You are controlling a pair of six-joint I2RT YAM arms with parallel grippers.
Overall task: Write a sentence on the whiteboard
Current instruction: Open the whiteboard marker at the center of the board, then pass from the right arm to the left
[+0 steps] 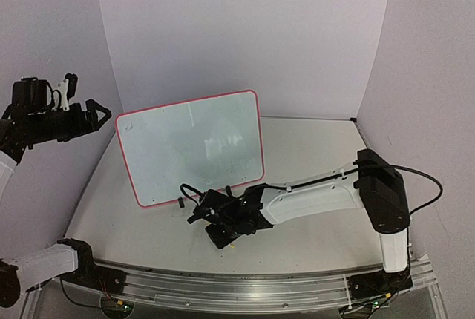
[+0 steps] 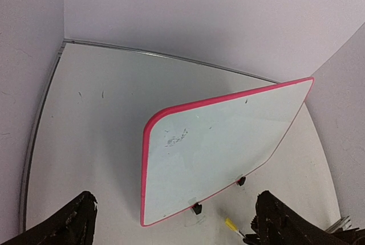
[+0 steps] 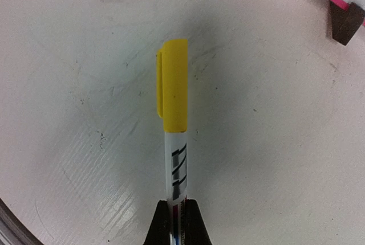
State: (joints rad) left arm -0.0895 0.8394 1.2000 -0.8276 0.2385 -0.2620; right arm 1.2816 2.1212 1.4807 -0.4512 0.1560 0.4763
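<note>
Found a pale grey table (image 1: 312,156) taking up most of the scene, walled in white on the left, far and right sides. Found the whiteboard (image 1: 189,147) standing on it left of centre and toward the far side, propped on two black clip feet (image 1: 180,202), leaning back a little, long axis running left to right, pink-red border all round, glossy face turned to the near side. Saw the right arm (image 1: 326,193) reaching leftward low across the table from its base at the near right, ending in the right gripper (image 1: 220,231) just near of the board's bottom edge, roughly between the feet and not touching it. Saw the left gripper (image 1: 90,120) raised off to the left of the board's upper left corner, jaws spread wide and holding nothing. Found the right gripper's jaws pinched tight on the tail of a marker (image 3: 174,159), on or just over the table, hard to say which, long axis pointing straight ahead of the fingers, yellow cap (image 3: 173,85) on at the leading end. Judged the right arm much the nearer to the writing face, the board lying just to the far side of the pen and above it; judged uncapping needed before any stroke. Made out black block print along the marker's white barrel, too foreshortened to read, no brand legible. Read no words on the board, only faint grey smudges (image 2: 177,138) on its face
</note>
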